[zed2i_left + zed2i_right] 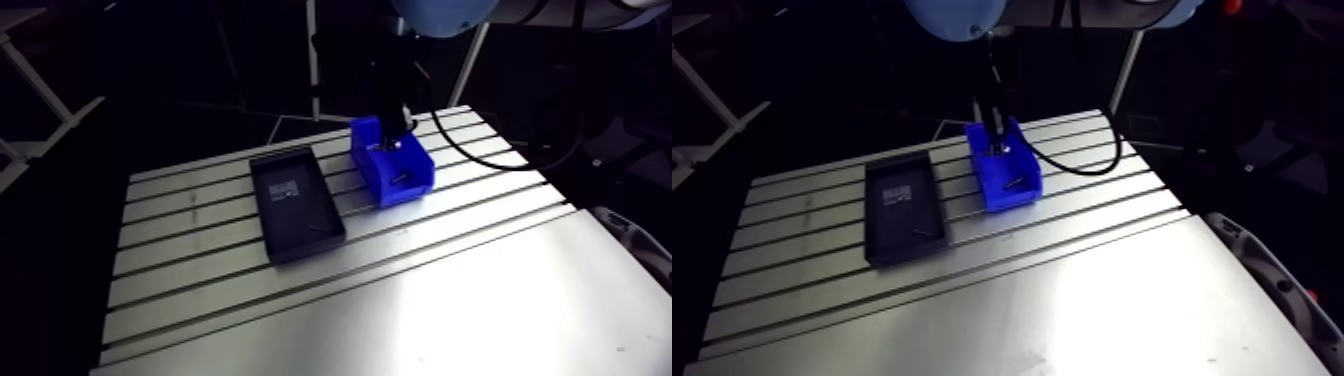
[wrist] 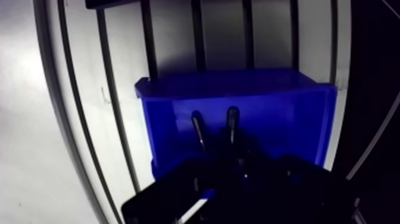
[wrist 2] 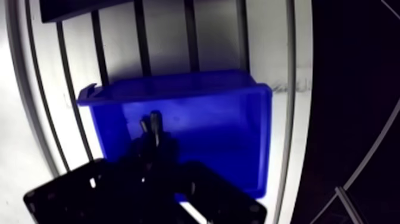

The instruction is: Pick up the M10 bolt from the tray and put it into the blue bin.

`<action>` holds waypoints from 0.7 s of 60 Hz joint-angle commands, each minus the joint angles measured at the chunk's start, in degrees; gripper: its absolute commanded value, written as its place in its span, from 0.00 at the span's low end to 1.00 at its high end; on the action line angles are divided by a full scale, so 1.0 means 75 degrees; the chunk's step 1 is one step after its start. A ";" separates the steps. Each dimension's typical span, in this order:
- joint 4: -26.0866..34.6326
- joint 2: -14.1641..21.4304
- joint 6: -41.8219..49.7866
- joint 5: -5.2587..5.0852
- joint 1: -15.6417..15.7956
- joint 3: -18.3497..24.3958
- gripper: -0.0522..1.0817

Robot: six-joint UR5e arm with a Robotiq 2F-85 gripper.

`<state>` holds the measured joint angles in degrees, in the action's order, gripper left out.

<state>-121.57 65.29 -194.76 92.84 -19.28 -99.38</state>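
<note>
Blue, the bin (image 1: pixel 412 190) stood right of the black tray (image 1: pixel 298 212) on the tabletop (image 1: pixel 450 290), with the end effector (image 2: pixel 215 123) lowered into it; whether it held anything could not be told. A small dark piece (image 1: pixel 398 180) lay at the bin's near end, possibly the bolt.

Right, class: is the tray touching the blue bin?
Apart. The arm view shows a strip of bare table running between the tray and the bin.
</note>
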 commanded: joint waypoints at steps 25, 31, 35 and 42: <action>-0.0649 -0.0533 0.0071 0.0201 0.0028 -0.0254 0.99; -0.0747 -0.0648 0.0073 0.0201 0.0028 -0.0255 0.99; -0.0831 -0.0650 0.0073 0.0211 0.0028 -0.0255 0.98; -0.0849 -0.0662 0.0061 0.0202 0.0028 -0.0255 0.98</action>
<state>-127.12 60.77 -194.27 94.38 -19.08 -101.24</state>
